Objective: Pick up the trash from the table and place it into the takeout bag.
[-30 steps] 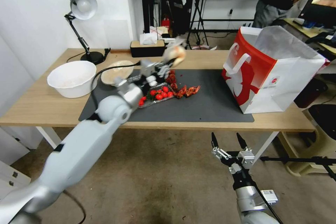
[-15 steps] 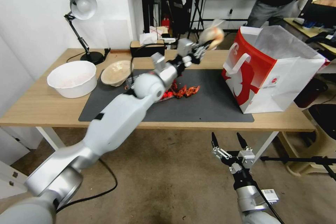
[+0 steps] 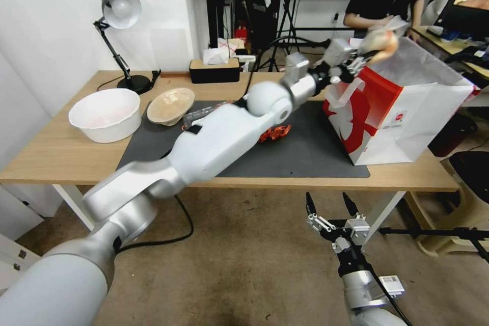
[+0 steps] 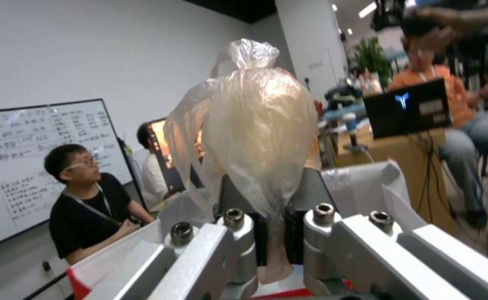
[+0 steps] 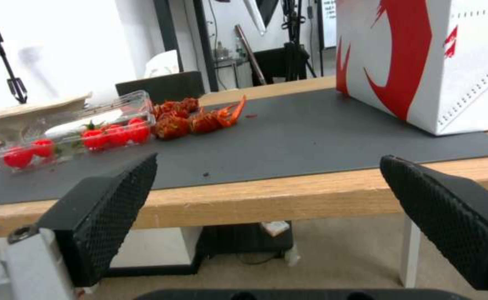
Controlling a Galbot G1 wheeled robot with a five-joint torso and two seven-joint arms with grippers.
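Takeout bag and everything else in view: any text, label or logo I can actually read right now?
None is legible.
Takeout bag: small round red logo with tiny print beneath, too small to read; large red figure print, no words.
Whiteboard: handwritten lines, too blurred.
Dark screen: a glowing blue emblem, no letters.
Tag on the right gripper's arm: barcode-like sticker, unreadable.

You've got a light wood table (image 3: 66,155) with a dark grey mat (image 3: 305,155) on top. On the mat: takeout bag (image 3: 407,112), beige bowl (image 3: 170,105), tomato tray (image 5: 72,139), crayfish scraps (image 3: 272,134). White bowl (image 3: 104,114), lamp (image 3: 119,15), tissue box (image 3: 214,70) sit on bare wood.
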